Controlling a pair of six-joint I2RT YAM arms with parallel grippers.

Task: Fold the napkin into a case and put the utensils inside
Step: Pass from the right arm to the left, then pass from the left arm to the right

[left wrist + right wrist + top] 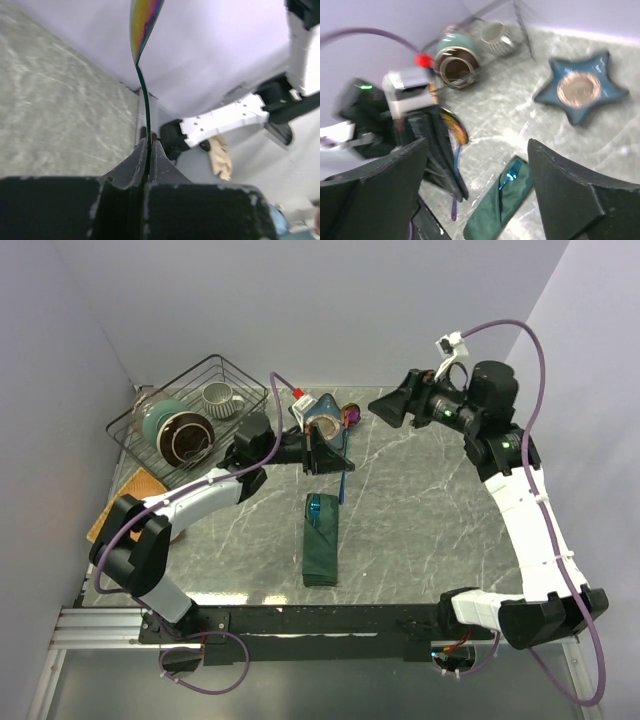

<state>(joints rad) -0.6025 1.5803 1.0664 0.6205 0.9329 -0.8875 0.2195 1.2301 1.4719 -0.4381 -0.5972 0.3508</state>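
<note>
Left claw [150,144] pinches spoon [145,21]; blue fork [509,176] sits in case [321,552].

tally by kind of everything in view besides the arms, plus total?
Utensils: 2, blue fork, iridescent spoon
napkin: 1
Bowls: 3, teal bowl, brown bowl, pinkish-brown bowl
mug: 1
star dish: 1
wire basket: 1
mat: 1
Total: 10
</note>
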